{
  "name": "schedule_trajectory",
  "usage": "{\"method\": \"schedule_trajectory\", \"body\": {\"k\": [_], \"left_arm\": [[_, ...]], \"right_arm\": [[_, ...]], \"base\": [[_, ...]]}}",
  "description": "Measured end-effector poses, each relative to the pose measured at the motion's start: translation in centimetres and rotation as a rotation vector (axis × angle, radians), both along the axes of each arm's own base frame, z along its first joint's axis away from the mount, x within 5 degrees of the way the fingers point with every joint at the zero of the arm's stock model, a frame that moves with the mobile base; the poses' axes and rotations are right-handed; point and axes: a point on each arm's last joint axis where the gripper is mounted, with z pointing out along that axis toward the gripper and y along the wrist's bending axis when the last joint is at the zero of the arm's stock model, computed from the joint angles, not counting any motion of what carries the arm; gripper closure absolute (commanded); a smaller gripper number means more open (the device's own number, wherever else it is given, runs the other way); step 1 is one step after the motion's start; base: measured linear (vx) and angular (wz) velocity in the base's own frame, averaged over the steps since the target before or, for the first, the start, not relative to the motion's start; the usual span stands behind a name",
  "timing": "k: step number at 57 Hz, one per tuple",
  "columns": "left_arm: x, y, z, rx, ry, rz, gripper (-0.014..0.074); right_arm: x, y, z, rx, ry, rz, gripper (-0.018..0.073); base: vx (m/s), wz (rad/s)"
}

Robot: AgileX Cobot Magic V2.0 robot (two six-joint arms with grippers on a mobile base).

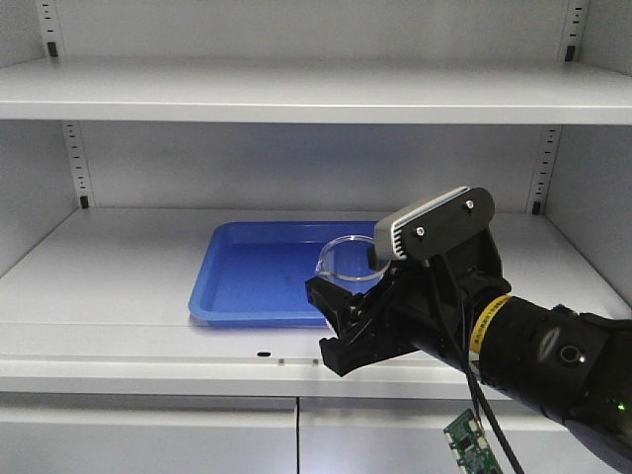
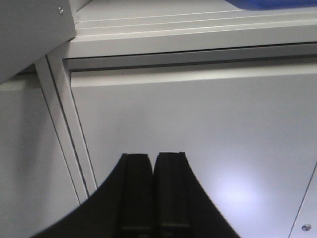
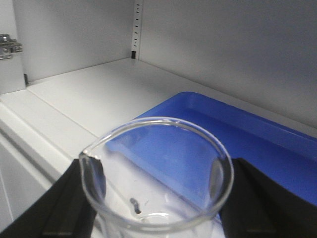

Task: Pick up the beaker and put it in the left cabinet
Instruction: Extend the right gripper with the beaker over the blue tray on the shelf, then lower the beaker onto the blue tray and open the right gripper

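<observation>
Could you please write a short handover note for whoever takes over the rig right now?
Left gripper: shut, empty, low in front of the panel under the shelf.
Right gripper: shut on the beaker, held upright in front of the cabinet shelf, by the front right of the blue tray.
Done: beaker picked and at the cabinet.
Left: set it down in the cabinet, open the jaws, withdraw the arm.
</observation>
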Motion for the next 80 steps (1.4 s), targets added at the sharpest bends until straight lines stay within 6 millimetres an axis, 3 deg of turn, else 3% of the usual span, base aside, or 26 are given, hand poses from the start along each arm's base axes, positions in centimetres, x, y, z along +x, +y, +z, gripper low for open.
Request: {"method": "schedule_trajectory", "body": {"k": [30, 42, 49, 63, 80], "left_arm": [[0.0, 0.0, 0.0, 0.000, 0.000, 0.000, 0.0593], [0.0, 0.0, 0.0, 0.000, 0.000, 0.000, 0.0593], [0.0, 0.0, 0.0, 0.000, 0.000, 0.000, 0.0593], [0.0, 0.0, 0.0, 0.000, 0.000, 0.000, 0.0593], [0.0, 0.0, 0.0, 0.000, 0.000, 0.000, 0.0593]], "right_arm": [[0.5, 0.1, -0.5, -0.003, 0.000, 0.005, 0.0565], [5.3, -0.5, -3.5, -0.006, 0.063, -0.065, 0.0565], [8.4, -0.6, -3.7, 0.058, 0.072, -0.109, 0.0565], [13.7, 1.4, -4.4, 0.099, 0.046, -0.114, 0.0561], [16.8, 2.7, -8.7, 0.066, 0.109, -0.122, 0.0554]], "base": [[0.07, -0.04], [0.00, 0.00], [0.00, 0.00], [0.00, 0.00], [0.00, 0.00]]}}
